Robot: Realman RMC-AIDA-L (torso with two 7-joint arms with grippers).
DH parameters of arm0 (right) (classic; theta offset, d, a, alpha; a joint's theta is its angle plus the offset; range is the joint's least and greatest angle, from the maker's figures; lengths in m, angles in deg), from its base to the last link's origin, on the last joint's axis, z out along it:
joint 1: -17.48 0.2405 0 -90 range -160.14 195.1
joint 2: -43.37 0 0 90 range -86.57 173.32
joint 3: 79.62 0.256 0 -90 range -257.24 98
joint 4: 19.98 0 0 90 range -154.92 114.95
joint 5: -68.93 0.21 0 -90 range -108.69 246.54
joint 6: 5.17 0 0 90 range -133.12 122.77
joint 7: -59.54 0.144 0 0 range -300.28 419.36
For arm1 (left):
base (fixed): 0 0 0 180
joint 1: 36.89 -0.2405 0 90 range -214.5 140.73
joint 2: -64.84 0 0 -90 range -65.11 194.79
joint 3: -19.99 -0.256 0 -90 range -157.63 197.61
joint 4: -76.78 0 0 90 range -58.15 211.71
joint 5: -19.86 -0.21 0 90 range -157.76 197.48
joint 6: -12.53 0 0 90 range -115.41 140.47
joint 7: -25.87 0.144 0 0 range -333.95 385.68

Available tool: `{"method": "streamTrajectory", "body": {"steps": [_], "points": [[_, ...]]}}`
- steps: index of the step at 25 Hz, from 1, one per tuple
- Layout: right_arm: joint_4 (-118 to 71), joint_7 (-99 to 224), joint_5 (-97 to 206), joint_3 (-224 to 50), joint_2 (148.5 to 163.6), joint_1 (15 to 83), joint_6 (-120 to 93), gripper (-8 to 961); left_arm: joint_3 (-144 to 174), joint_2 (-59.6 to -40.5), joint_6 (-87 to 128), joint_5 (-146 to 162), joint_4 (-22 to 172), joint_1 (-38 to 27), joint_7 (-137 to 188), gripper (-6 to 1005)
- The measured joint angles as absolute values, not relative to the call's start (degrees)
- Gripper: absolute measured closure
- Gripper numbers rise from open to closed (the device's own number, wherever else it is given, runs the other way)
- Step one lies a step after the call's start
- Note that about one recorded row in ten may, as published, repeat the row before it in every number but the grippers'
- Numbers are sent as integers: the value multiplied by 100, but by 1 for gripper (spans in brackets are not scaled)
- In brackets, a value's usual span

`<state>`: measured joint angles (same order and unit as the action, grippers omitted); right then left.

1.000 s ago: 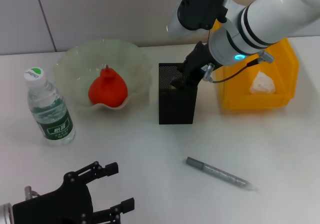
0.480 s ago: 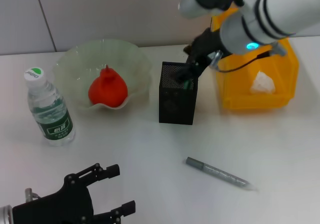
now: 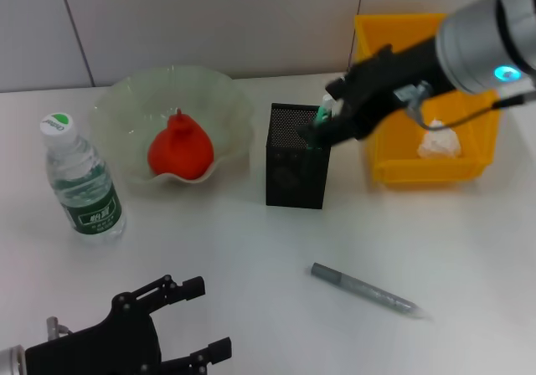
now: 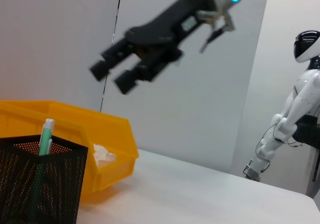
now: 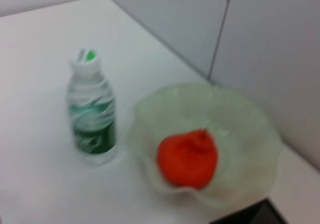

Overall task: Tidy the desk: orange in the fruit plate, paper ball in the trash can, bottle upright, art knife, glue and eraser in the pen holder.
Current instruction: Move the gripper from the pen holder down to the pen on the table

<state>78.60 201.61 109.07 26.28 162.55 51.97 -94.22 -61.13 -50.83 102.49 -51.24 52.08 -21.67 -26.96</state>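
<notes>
The orange point(image 3: 180, 151) lies in the pale-green fruit plate point(image 3: 126, 95). At the left the bottle point(image 3: 80, 184) stands upright. A green-and-white stick, the glue by its look point(image 3: 323, 110), pokes out of the black mesh pen holder point(image 3: 295, 170). My right gripper point(image 3: 328, 117) hovers open just above the holder's right rim with nothing between its fingers; the left wrist view shows the same right gripper point(image 4: 113, 76). Inside the yellow trash can point(image 3: 402, 170) rests the paper ball point(image 3: 438, 141). The grey art knife point(image 3: 364, 289) lies on the table. The eraser is out of view. My left gripper point(image 3: 205, 318) is parked open at the front left.
White table with a grey wall close behind. The trash can stands right beside the pen holder. Bare tabletop runs between the bottle, the holder and the art knife. A second white robot point(image 4: 295, 119) stands far off past the table's edge.
My right gripper has lifted off the pen holder's opening and drawn back to the right, leaving the green-and-white stick standing inside. The left arm has barely shifted.
</notes>
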Motion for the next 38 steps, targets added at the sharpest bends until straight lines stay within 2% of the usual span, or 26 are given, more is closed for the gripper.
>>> {"method": "streamTrajectory", "body": {"steps": [4,8,15,29,38], "points": [[8357,20155,10934,2685,16254,4672,-10174,213,-6113,-5090,10253,-5124,5209,-2168,-2696,152],[8481,20103,10929,2662,16247,4539,-10760,214,-6113,-5091,10253,-5125,5209,-2169,-2698,152],[8042,20110,10486,2462,16251,4621,-11272,215,-6113,-5096,10253,-5117,5208,-2120,-2704,152],[6628,20254,9915,1610,16275,4723,-10214,216,-6112,-5124,10219,-5123,5207,-2109,-2705,152],[6232,20273,9914,1428,16276,4866,-9994,300,-6087,-5128,10209,-5124,5209,-2097,-2704,152]]}}
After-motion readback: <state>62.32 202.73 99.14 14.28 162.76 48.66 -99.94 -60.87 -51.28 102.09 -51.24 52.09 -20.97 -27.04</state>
